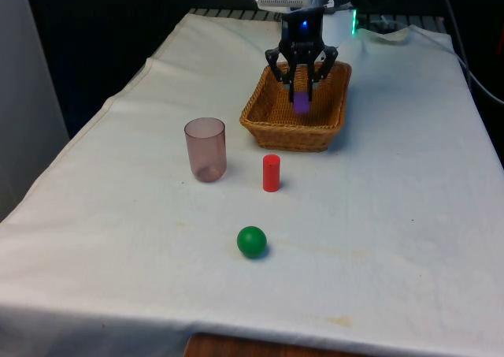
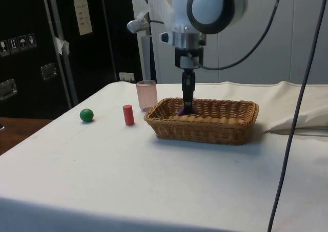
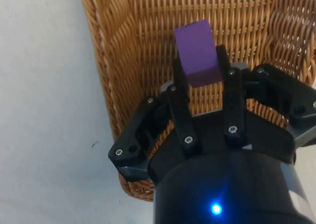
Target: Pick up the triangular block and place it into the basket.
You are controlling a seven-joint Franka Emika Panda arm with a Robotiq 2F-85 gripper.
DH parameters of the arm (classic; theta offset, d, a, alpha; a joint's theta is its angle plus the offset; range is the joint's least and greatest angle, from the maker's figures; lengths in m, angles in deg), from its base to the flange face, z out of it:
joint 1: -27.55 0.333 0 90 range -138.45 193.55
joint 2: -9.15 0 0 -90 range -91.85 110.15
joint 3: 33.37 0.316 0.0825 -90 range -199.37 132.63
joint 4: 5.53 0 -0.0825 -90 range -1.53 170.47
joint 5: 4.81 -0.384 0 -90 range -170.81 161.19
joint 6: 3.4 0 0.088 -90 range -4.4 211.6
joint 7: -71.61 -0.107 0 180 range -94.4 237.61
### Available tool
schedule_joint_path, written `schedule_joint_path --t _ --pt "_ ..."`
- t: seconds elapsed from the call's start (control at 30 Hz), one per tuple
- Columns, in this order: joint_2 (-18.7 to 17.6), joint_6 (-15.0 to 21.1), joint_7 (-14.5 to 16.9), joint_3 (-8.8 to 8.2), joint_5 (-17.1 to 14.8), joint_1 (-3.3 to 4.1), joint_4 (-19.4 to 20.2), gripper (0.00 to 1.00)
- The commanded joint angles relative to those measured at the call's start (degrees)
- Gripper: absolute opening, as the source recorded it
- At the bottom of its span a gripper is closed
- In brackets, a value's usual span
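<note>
One purple block clamped between the jaws of the black gripper, held over the inside of the wicker basket. Seen in the front view at upper centre of the frame: gripper lowered into the basket, block at the fingertips, below the rim line. Same in the side view, centre of the frame: gripper dipping into the near-left end of the basket, a sliver of purple just above the rim. Elsewhere on the tabletop, front view: pink translucent cup left of centre, red cylinder just right of it, green ball lower, near middle. All three outside the basket.
</note>
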Motion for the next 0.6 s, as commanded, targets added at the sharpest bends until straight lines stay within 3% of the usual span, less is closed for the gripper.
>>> schedule_joint_path --t 0.0,0.13,0.2,0.27,0.43,0.5,0.57 --pt "0.3 1.7 -0.2 -0.29 0.6 0.06 1.0 0.33" --pt "0.7 4.3 0.1 0.11 -0.1 0.06 2.9 0.37" --pt "0.9 5.2 0.2 0.23 -0.3 0.06 3.5 0.49" --pt "0.9 5.4 0.2 0.29 -0.3 0.06 3.6 0.54" --pt "1.1 6.0 0.3 0.4 -0.5 0.06 4.0 0.79" --pt "1.2 6.0 0.3 0.4 -0.6 0.06 4.2 0.93" --pt "1.3 6.0 0.3 0.4 -0.6 0.06 4.2 0.97"
